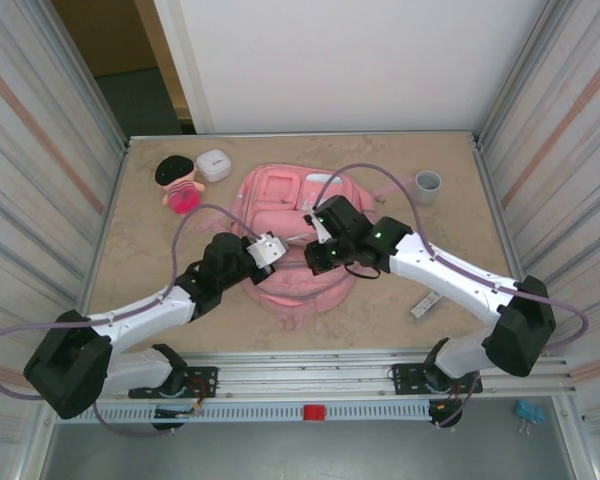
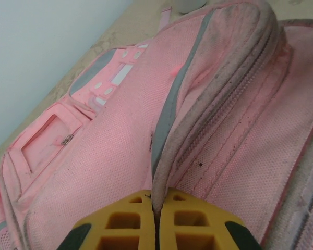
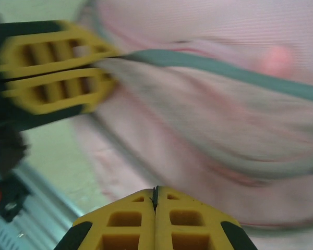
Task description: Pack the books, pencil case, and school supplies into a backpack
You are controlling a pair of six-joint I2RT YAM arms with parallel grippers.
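Pinching: left gripper (image 2: 155,200), jaws closed on the backpack (image 2: 109,151) seam.
right gripper (image 3: 155,190): jaws closed at the backpack front; hold unclear.
backpack: flat under both grippers; soft, floppy, so we'd grip seams or zip pulls.

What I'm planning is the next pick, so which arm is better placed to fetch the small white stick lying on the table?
Probably right. The white stick lies beside the right arm's forearm, and the right gripper is shut with nothing visible in it. The left gripper is pinching the backpack seam.
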